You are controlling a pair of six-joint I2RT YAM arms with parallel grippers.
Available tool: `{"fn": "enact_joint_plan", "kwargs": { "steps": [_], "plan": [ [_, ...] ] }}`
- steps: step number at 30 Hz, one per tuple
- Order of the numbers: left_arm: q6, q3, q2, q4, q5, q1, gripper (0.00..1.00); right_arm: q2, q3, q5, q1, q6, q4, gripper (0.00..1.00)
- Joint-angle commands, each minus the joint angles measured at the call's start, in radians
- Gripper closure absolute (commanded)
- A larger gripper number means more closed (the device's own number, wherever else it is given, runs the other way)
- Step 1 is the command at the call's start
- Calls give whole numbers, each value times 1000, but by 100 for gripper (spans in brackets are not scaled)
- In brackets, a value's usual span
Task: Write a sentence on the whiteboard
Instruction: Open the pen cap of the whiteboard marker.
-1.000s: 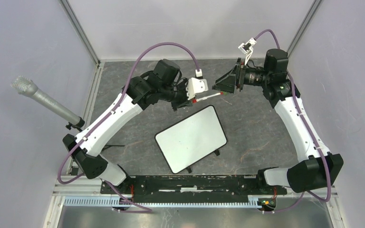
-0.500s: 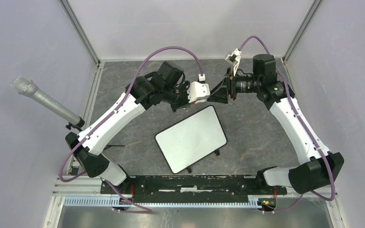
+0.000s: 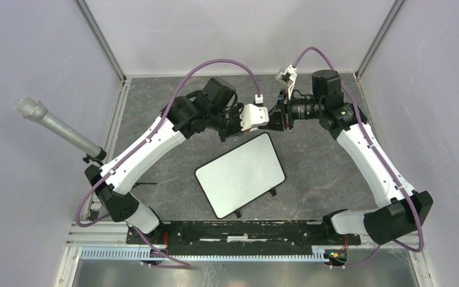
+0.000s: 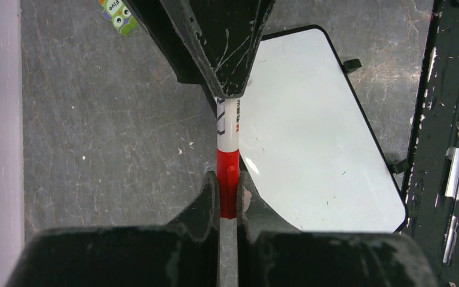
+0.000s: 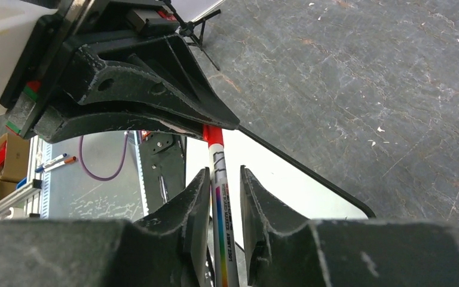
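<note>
Bright, even light from above fills the top view. Shadows on the dark table (image 3: 323,161) are soft and faint, and everything there is sharp. From the left wrist, the whiteboard (image 4: 323,131) carries a small glare spot just right of the marker (image 4: 228,134), and the fingers (image 4: 206,203) of the left gripper (image 4: 228,179) look slightly soft in the near foreground. From the right wrist, the fingers (image 5: 191,203) of the right gripper (image 5: 224,173) are blurred up close, while the table beyond them is crisp.
</note>
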Motion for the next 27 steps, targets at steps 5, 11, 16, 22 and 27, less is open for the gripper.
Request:
{"fn": "enact_joint_plan", "kwargs": {
  "steps": [5, 11, 16, 22, 27],
  "plan": [
    [20, 52, 15, 8, -11, -12, 98, -24, 20, 1, 15, -17, 10, 60],
    [26, 38, 6, 7, -32, -12, 98, -23, 23, 6, 18, -43, -17, 65],
    [31, 33, 4, 5, -42, -12, 97, -23, 23, 13, 17, -56, -27, 71],
    [17, 55, 19, 5, -27, -12, 97, -23, 30, 17, 25, -64, -31, 83],
    [21, 42, 12, 5, -20, -12, 98, -14, 57, 41, 26, -73, -51, 100]
  ]
}}
